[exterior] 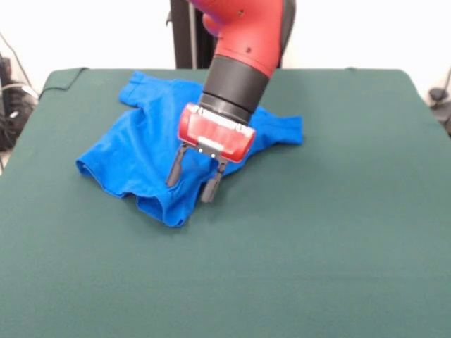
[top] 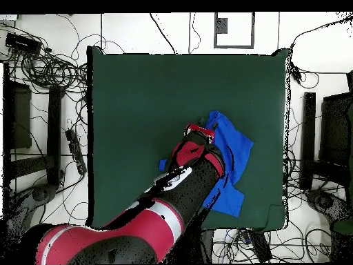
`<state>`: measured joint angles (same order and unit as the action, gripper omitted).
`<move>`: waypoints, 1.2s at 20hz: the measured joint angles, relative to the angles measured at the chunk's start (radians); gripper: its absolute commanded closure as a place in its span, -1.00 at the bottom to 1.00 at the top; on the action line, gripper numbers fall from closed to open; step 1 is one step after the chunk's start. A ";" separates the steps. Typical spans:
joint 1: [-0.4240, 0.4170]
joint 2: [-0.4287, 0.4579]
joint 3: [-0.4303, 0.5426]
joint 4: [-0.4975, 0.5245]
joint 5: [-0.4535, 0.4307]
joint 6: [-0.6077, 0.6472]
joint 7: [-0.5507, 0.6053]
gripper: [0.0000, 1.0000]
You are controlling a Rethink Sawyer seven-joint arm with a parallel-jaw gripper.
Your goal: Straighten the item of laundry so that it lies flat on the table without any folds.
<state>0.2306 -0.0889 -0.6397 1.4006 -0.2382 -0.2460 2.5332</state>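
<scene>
The royal-blue T-shirt [exterior: 144, 148] lies rumpled with folds on the far left part of the dark green table [exterior: 317, 232]. In the overhead view the shirt [top: 234, 148] shows right of the arm, partly hidden by it. My gripper [exterior: 192, 182] hangs over the shirt's near part, its two dark fingers [exterior: 174, 167] spread apart and empty, tips just above or at the cloth. In the overhead view the gripper [top: 200, 130] sits at the shirt's left edge. No white tag shows.
The red and black arm [exterior: 243, 49] comes down from the far edge over the shirt's middle. Cables and stands [top: 48, 76] lie on the floor around the table. The table's right and near parts [exterior: 338, 176] are bare green cloth.
</scene>
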 measured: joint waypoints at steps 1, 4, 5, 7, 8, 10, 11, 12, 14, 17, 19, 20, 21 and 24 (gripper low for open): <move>0.004 0.001 0.000 0.000 0.006 0.000 0.000 -1.00; 0.030 0.000 0.000 0.000 0.044 0.000 0.000 -1.00; 0.038 -0.003 0.001 0.000 0.055 0.003 0.000 -1.00; 0.044 -0.016 0.013 0.003 0.075 0.024 0.000 -1.00; 0.045 -0.021 0.020 0.006 0.085 0.037 0.000 -1.00; 0.054 -0.038 0.027 0.019 0.151 0.110 0.000 -1.00; 0.067 -0.039 0.020 0.026 0.189 0.145 0.001 -1.00; 0.083 -0.035 0.007 0.031 0.223 0.177 0.002 -1.00; 0.134 -0.018 -0.034 0.039 0.309 0.260 0.007 -1.00; 0.236 0.026 -0.113 0.045 0.421 0.379 0.025 -1.00; 0.296 0.052 -0.153 0.049 0.471 0.436 0.044 -1.00; 0.331 0.065 -0.172 0.052 0.500 0.464 0.058 -1.00; 0.356 0.076 -0.182 0.057 0.522 0.481 0.071 -1.00; 0.402 0.098 -0.192 0.071 0.579 0.498 0.111 -1.00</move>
<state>0.6324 0.0091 -0.8321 1.4713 0.3413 0.2524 2.6439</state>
